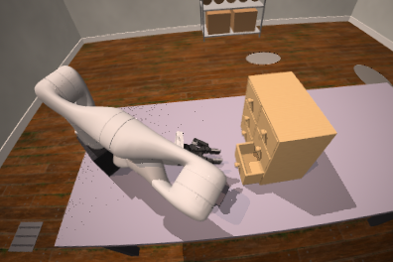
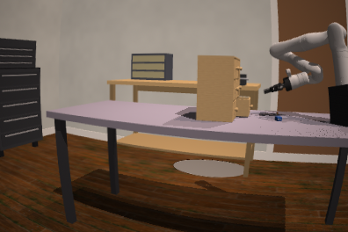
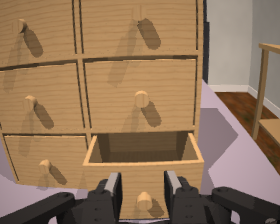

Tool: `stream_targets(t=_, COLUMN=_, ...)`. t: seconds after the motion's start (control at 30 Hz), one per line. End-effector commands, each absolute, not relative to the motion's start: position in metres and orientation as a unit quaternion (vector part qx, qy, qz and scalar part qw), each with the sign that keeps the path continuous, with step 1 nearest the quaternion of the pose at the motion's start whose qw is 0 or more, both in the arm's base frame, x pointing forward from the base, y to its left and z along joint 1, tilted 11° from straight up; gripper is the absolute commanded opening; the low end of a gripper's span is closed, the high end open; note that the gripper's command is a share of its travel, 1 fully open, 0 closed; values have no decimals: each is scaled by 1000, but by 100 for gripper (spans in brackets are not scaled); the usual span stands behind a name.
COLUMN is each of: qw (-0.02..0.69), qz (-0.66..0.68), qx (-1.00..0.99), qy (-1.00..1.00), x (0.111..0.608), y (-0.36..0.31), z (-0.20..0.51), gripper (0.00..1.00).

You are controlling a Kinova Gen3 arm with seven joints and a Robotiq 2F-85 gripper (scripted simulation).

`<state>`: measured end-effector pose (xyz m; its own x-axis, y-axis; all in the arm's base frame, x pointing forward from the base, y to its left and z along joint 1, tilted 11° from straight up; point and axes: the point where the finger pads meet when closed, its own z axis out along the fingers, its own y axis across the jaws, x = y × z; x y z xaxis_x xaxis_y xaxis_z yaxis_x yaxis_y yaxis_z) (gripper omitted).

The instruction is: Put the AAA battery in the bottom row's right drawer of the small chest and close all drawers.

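Note:
The small wooden chest (image 1: 285, 125) stands on the purple table and also shows in the exterior view (image 2: 218, 88). Its bottom right drawer (image 3: 143, 160) is pulled partly out, and the part of its inside that I see is empty; it also shows in the top view (image 1: 248, 165). The other drawers are pushed in. My gripper (image 3: 143, 184) (image 2: 268, 90) hangs in the air in front of that drawer, a short way back from it and above the table. Its fingers stand partly open with nothing between them. I cannot make out the AAA battery.
My dark gripper (image 1: 202, 146) and a small white part of my wrist show above the table behind my arm. A small blue thing (image 2: 278, 119) lies on the table below the gripper. My arm covers part of the table in front of the chest.

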<state>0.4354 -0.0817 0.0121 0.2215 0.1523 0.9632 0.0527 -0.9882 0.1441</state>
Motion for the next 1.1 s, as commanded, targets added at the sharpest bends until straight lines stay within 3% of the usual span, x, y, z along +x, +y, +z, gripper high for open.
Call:
stream_targets(t=0.0, qw=41, qz=621, qx=780, qy=69, x=436, y=-82, z=13, gripper=33)
stream_targets(t=0.5, qw=47, qz=610, qx=774, qy=164, x=429, y=-81, z=18, gripper=33)
stream_targets(t=1.07, qw=64, qz=534, qx=697, qy=475, x=410, y=-80, z=36, gripper=33)
